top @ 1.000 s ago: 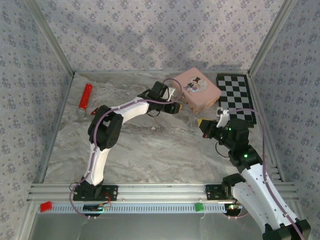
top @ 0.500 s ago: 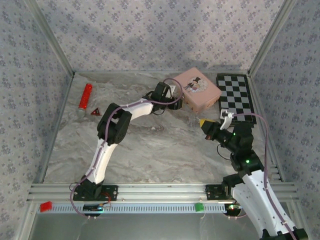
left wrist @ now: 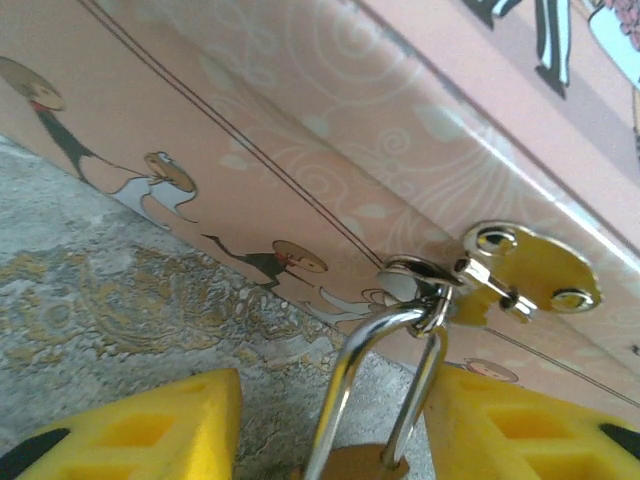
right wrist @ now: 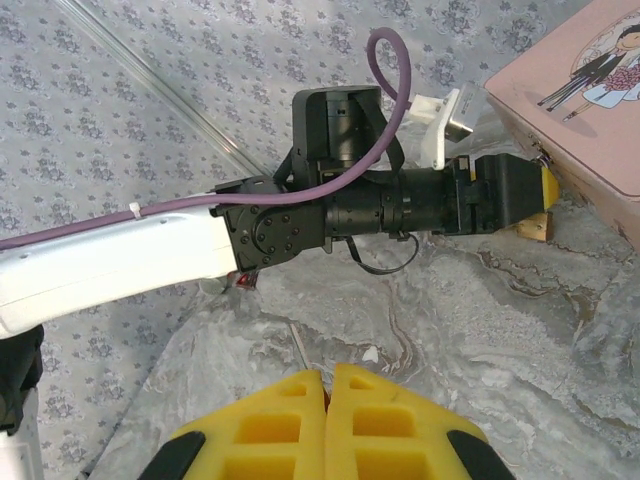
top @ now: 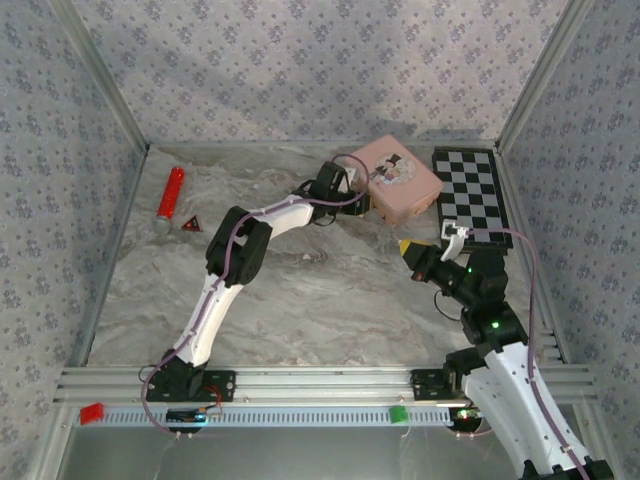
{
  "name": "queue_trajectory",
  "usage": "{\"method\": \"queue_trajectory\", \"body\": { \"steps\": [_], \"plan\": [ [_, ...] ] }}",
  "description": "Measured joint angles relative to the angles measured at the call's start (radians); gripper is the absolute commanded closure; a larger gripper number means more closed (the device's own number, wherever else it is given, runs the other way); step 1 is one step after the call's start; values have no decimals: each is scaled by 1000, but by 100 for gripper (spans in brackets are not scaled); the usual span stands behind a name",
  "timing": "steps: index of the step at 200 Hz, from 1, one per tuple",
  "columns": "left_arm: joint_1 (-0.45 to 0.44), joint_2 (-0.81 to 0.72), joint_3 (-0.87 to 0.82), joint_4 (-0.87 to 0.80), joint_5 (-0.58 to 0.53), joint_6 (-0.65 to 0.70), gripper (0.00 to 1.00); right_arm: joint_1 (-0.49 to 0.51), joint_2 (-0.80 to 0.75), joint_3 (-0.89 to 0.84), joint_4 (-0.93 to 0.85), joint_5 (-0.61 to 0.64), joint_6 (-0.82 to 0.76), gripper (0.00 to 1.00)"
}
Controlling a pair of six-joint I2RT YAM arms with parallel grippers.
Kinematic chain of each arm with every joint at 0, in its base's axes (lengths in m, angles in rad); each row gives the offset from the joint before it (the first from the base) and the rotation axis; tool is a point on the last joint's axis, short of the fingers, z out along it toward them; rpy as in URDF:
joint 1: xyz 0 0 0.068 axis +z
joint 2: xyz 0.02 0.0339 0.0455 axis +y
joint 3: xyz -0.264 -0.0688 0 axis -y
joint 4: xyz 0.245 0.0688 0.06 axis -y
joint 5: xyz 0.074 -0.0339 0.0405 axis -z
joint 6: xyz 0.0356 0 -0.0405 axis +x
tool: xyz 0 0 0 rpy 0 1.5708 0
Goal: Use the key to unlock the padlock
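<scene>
**Padlock framed, lock not yet opened**

We see the padlock (left wrist: pixel 345 465) at the bottom centre of the left wrist view, its loop hooked through the latch (left wrist: pixel 520 275) of the pink box (left wrist: pixel 300 150). Our left gripper (left wrist: pixel 335 425) straddles it, fingers apart and not touching. Our right gripper (right wrist: pixel 327 400) is pressed together; whether it pinches the key we cannot tell. We judge the unlocking lies wholly ahead.

pink box (left wrist: pixel 300 150) wall blocking just ahead of left hand (left wrist: pixel 330 435), padlock (left wrist: pixel 345 468) seemingly between its fingers (left wrist: pixel 130 430), bare table (top: pixel 320 300) behind
</scene>
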Motion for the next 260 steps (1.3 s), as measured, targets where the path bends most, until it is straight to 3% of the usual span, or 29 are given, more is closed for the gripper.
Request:
{"method": "queue_trajectory", "body": {
  "steps": [67,144,214,260],
  "plan": [
    [-6,15,9,9,5,-41,71,-4,-23,0,0,1,24,100],
    [-10,-52,-183,263,19,-111,92,-4,-11,0,0,1,42,100],
    [31,-170,-392,365,5,-180,100,-4,45,0,37,0,61,100],
    [50,-316,-580,352,-93,-218,100,-4,112,2,82,-11,72,100]
  ]
}}
